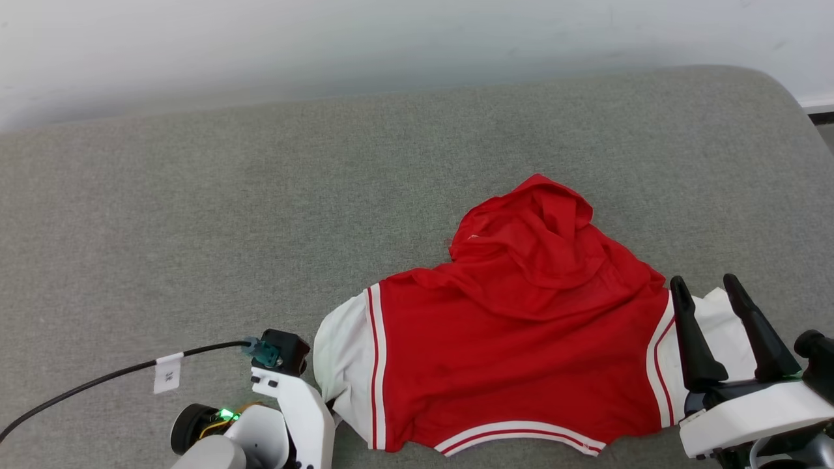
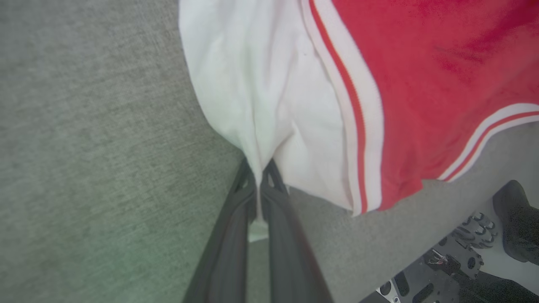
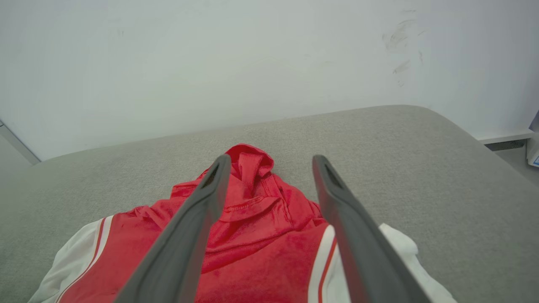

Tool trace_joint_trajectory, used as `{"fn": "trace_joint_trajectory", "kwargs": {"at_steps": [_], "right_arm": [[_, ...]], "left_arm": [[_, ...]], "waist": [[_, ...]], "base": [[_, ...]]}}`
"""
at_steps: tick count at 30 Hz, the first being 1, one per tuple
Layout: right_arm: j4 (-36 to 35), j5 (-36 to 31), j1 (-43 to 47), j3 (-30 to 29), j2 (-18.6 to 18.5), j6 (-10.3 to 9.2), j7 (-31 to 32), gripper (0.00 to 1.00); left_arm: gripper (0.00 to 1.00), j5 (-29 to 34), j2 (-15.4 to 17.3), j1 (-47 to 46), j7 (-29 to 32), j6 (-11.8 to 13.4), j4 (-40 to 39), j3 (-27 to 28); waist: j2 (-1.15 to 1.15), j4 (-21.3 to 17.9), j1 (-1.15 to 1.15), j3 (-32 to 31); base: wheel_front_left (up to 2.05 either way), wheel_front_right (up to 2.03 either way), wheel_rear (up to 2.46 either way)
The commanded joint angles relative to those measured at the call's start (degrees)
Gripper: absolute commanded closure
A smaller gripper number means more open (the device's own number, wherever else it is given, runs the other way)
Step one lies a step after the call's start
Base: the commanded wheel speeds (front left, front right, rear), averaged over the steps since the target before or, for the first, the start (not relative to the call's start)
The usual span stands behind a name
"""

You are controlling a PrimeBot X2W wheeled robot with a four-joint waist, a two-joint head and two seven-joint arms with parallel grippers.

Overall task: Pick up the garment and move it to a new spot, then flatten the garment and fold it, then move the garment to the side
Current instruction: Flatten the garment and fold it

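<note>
- The garment (image 1: 521, 339) lies on the grey bench (image 1: 260, 195), close to its near edge and in its right half, well short of the rounded far right corner
- Its red body is spread wide along the near edge, with the red-and-white striped hem (image 1: 521, 431) nearest the robot
- The red cloth on the far side is bunched into a rumpled hump (image 1: 541, 221) that points toward the pale wall (image 1: 326, 39)
- The left gripper (image 2: 257, 174) sits by the near edge at the garment's left end; its two dark fingers are pressed together with a fold of the white left-side sleeve (image 2: 261, 84) pinched between them
- The cloth of that sleeve draws into creases that run down to the pinch
- The right gripper (image 1: 704, 281) is over the garment's right end, fingers spread wide apart and holding nothing; the white right-side sleeve (image 1: 717, 326) shows between and beneath them
- Its fingertips are held above the cloth, not touching it
- A black cable (image 1: 98, 378) with a white tag (image 1: 167, 372) runs across the bench's near left part to the left wrist
</note>
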Motion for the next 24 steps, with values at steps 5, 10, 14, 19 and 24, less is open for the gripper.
{"fn": "trace_joint_trajectory", "kwargs": {"at_steps": [5, 10, 14, 19, 24], "right_arm": [[0.61, 2.16, -0.3, -0.41, 0.17, -0.02, 1.77, 0.0], [3.58, 5.17, -0.01, -1.57, -1.25, -0.03, 5.88, 0.0], [6.97, 7.56, -0.2, -3.36, -2.82, -0.02, 9.66, 0.0], [12.41, 9.4, -0.21, -6.85, -6.09, -0.02, 18.38, 0.0], [17.68, 10.15, -1.69, -8.15, -9.68, -0.02, 31.11, 0.0]], "left_arm": [[1.0, 1.95, 0.66, 0.96, -7.96, 1.96, -1.24, 3.05], [1.0, 3.24, 1.7, 1.99, -15.11, 4.07, -4.54, 6.73], [1.0, 4.26, 2.57, 2.55, -19.23, 5.84, -7.62, 9.12], [1.0, 5.21, 3.74, 3.91, -21.83, 7.95, -11.2, 11.28], [1.0, 5.72, 4.23, 4.55, -21.94, 8.96, -14.29, 11.37]], "waist": [[0.0, 1.22, 0.0, -1.8], [0.0, 2.32, 0.0, -3.0], [0.0, 2.98, 0.0, -3.74], [0.0, 3.59, 0.0, -4.41], [0.0, 4.25, 0.0, -3.68]], "base": [[0.0, 0.0, 0.0], [0.0, 0.0, 0.0], [0.0, 0.0, 0.0], [0.0, 0.0, 0.0], [0.0, 0.0, 0.0]]}}
